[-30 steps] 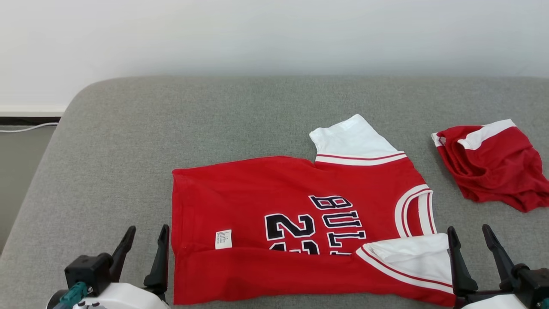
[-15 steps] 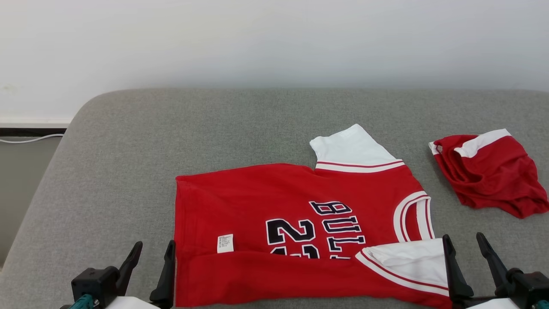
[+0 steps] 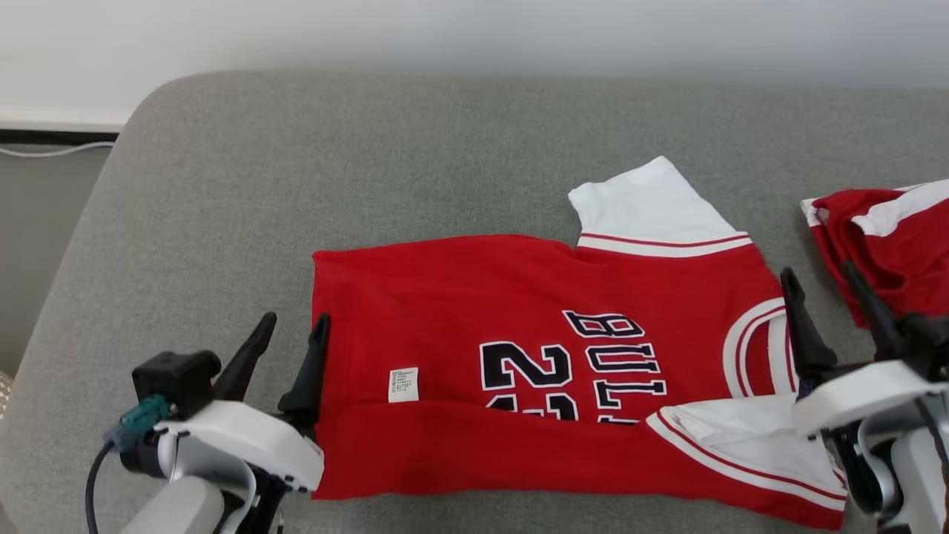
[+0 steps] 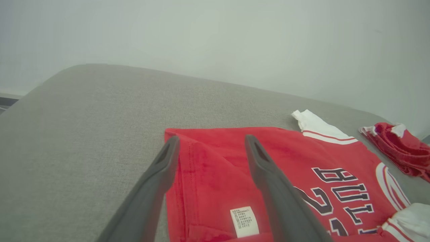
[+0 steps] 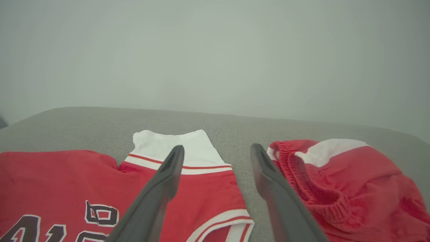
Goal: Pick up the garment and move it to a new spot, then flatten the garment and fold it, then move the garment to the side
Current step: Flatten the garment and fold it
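Both wide open and empty, the left gripper (image 3: 296, 319) should pinch the shirt (image 3: 460, 297) at the hem (image 3: 320, 282), the right gripper (image 3: 818, 269) at the far sleeve, lifting evenly.

Your garment (image 3: 482, 297) is a red jersey with white sleeves, red-and-white trim and dark, white-edged lettering. It lies spread flat and sideways on the near half of the grey cushion (image 3: 371, 148), hem toward the cushion's left edge and collar toward its right. You'll see its near long edge folded up over the lower part of the number and a small white label (image 3: 403, 384) by the hem. The far sleeve (image 3: 652, 208) points at the cushion's far edge, and the near sleeve (image 3: 741, 437) is turned in over the body.
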### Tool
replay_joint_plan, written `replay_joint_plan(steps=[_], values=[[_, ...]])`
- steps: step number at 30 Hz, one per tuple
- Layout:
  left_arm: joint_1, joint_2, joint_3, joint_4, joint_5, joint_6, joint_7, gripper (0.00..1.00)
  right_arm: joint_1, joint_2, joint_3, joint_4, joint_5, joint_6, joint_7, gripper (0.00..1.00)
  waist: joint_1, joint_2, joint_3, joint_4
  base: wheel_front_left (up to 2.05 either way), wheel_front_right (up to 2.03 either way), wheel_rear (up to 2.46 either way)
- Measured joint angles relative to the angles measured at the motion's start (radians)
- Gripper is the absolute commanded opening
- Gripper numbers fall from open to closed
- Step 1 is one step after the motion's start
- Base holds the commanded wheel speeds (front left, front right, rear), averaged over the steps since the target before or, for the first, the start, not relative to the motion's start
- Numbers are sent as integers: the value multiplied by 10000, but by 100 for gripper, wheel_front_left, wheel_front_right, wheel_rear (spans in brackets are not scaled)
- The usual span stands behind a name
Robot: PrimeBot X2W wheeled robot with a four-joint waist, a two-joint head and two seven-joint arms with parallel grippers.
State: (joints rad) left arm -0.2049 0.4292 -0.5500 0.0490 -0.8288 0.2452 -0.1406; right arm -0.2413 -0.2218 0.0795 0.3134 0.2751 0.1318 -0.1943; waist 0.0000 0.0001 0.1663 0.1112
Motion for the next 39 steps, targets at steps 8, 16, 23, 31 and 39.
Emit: replay_joint_plan(steps=[8, 16, 23, 31, 39], values=[[-2077, -418, 192, 2038, -619, -1358, 194, 100, -2714, -531, 1164, 1057, 362, 0, 94, 100, 0, 0, 1305, 116, 0, 0, 0], [-4027, -807, 326, 4232, -1127, -2548, 639, 100, -4648, -838, 2173, 2268, 738, 0, 75, 100, 0, -1, 2548, 3, 0, 0, 0], [-4782, -1022, 430, 5120, -1814, -3145, 1453, 100, -5823, -1170, 3306, 3147, 1559, 0, 96, 100, 0, 0, 3131, -51, 0, 0, 0], [-5291, -1007, 489, 5060, -2309, -3335, 2150, 100, -6992, -1561, 4602, 3950, 2596, 0, 727, 100, 1, 0, 3395, 205, 0, 0, 0], [-5397, -1126, 290, 4673, -2650, -3509, 2784, 100, -7866, -1837, 5476, 4665, 3513, 0, 1047, 100, 0, 0, 3629, 635, 0, 0, 0]])
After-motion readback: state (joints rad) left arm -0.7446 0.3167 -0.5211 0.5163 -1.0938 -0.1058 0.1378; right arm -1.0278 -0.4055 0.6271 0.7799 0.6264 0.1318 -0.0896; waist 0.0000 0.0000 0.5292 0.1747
